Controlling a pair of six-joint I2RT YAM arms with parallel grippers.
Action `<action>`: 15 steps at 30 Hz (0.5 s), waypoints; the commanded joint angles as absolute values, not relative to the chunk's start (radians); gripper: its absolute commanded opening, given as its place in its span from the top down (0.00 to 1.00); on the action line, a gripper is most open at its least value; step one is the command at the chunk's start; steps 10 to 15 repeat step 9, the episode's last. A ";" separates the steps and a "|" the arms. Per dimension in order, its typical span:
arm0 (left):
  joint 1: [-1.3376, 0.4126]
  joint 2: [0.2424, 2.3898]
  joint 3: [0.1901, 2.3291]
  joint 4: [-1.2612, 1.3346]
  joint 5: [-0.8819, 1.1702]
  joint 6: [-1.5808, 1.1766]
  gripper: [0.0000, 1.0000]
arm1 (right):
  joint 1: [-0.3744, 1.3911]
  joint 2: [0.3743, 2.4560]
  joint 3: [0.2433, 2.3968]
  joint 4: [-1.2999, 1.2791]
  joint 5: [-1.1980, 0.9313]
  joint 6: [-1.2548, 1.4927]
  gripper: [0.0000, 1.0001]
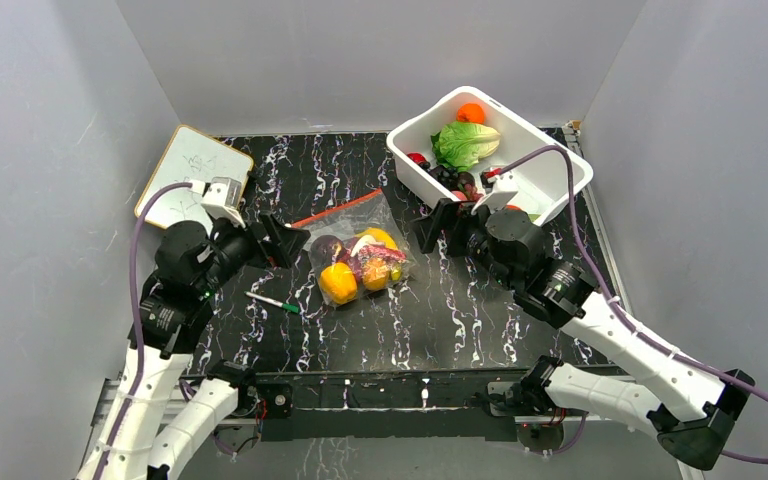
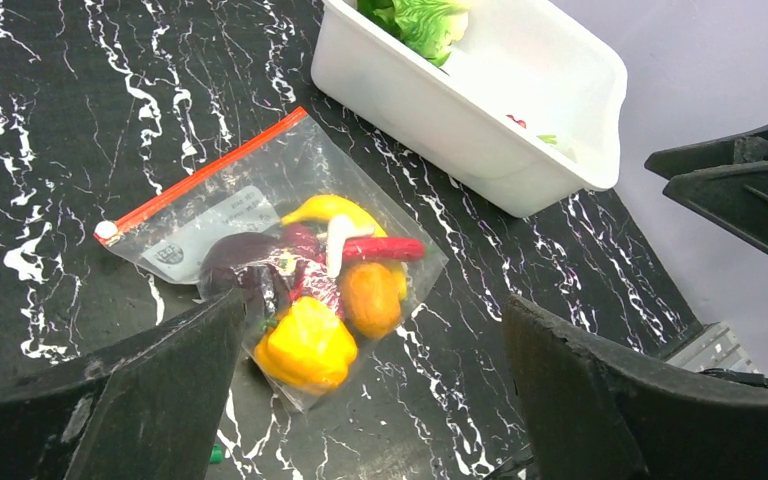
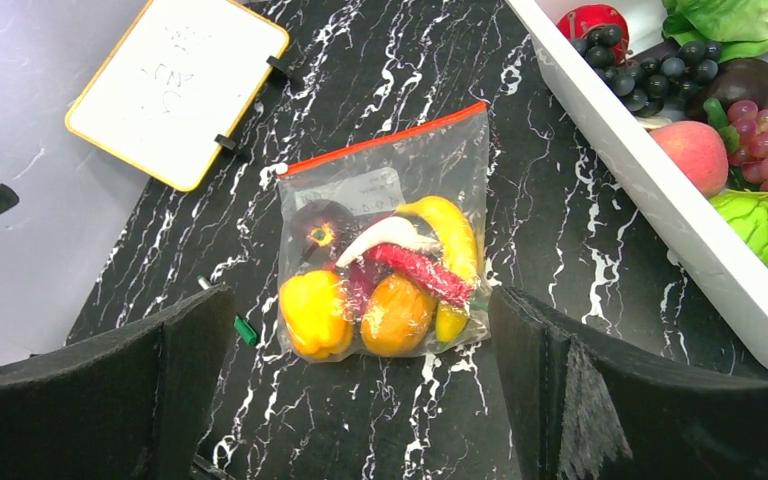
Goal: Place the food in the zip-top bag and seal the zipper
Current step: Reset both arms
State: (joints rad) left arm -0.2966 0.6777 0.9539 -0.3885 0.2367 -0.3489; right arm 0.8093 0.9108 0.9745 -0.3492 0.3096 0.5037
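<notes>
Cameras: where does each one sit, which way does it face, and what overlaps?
Top external: above and behind the arms, looking down at the table; both arms show, left gripper and right gripper open beside the bag.
Left wrist: on the left arm, facing across the bag toward the tub; own fingers at bottom.
Right wrist: on the right arm, facing across the bag toward the whiteboard; own fingers at bottom.
Shared: all three show the bag and tub.
</notes>
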 commanded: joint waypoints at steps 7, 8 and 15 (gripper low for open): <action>-0.294 0.658 0.928 -0.378 0.217 -0.397 0.02 | 0.808 0.875 0.994 -0.331 0.304 0.550 0.02; -0.294 0.657 0.927 -0.380 0.217 -0.397 0.02 | 0.808 0.877 0.994 -0.334 0.301 0.552 0.02; -0.294 0.654 0.925 -0.378 0.223 -0.394 0.02 | 0.808 0.877 0.995 -0.336 0.300 0.551 0.02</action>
